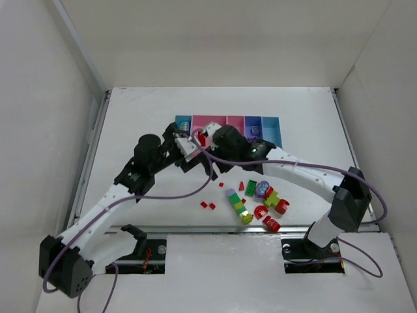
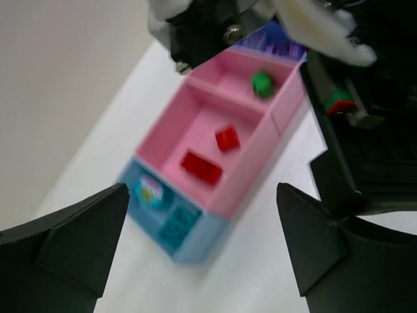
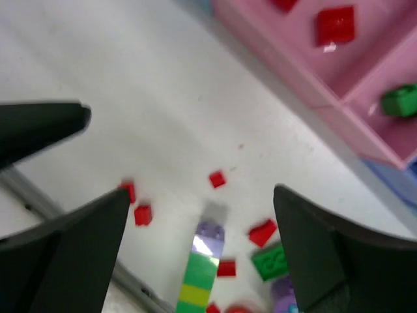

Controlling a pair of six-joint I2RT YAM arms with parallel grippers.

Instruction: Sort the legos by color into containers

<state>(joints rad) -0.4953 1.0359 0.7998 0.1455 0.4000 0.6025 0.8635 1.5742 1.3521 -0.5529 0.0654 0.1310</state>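
White table point(image 1: 130, 117), white walls all round. Below the left gripper point(image 2: 202, 195), jaws spread wide on nothing: containers point(image 2: 195, 248) in a row, two red legos point(image 2: 202, 167) in the wide pink bin point(image 2: 244, 176), green brick point(image 2: 262, 83) next door, teal brick point(image 2: 174, 225) nearest. Beyond, purple bin point(image 2: 280, 49) half hidden behind the right arm point(image 2: 365, 143). Right gripper point(image 3: 201, 194) likewise apart and empty, above loose red singles point(image 3: 142, 214) and a striped stack point(image 3: 201, 270), cut off at the bottom edge.
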